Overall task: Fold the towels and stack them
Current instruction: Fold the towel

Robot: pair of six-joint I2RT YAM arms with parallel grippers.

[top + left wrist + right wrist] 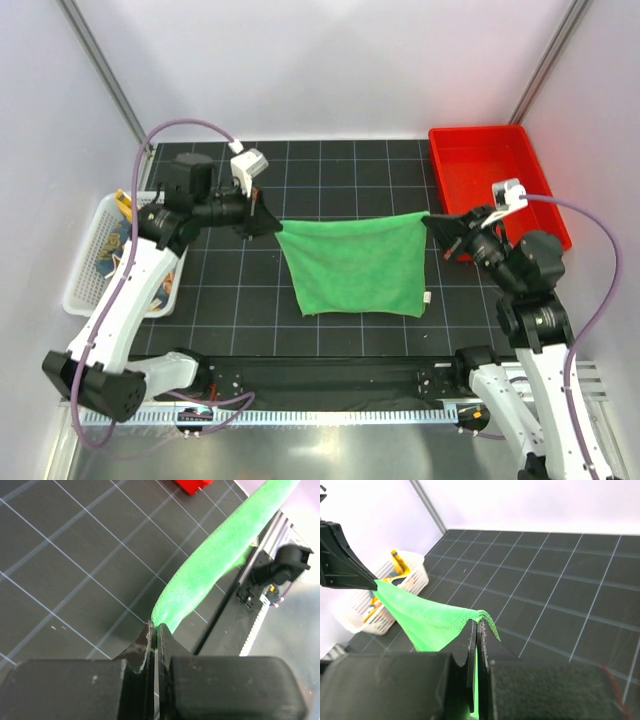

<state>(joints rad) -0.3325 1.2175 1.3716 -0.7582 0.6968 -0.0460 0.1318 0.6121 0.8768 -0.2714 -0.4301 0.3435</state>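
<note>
Pinched flat, the left claw (154,630) gripped one upper corner of the green towel (355,265), and the right claw (476,627) clamped the other. They apparently held it this way so that the cloth hung stretched between them at centre, its top hem taut and the rest trailing toward the dark gridded tabletop (330,170), ready for folding. Its pile looked fleecy and matte. It was a squarish sheet with a small white tag (427,297) at its five o'clock corner. At nine o'clock a white lattice basket (85,290) held the other towels (112,245), with yellow-orange showing. At two o'clock sat a glossy red bin (480,175).
</note>
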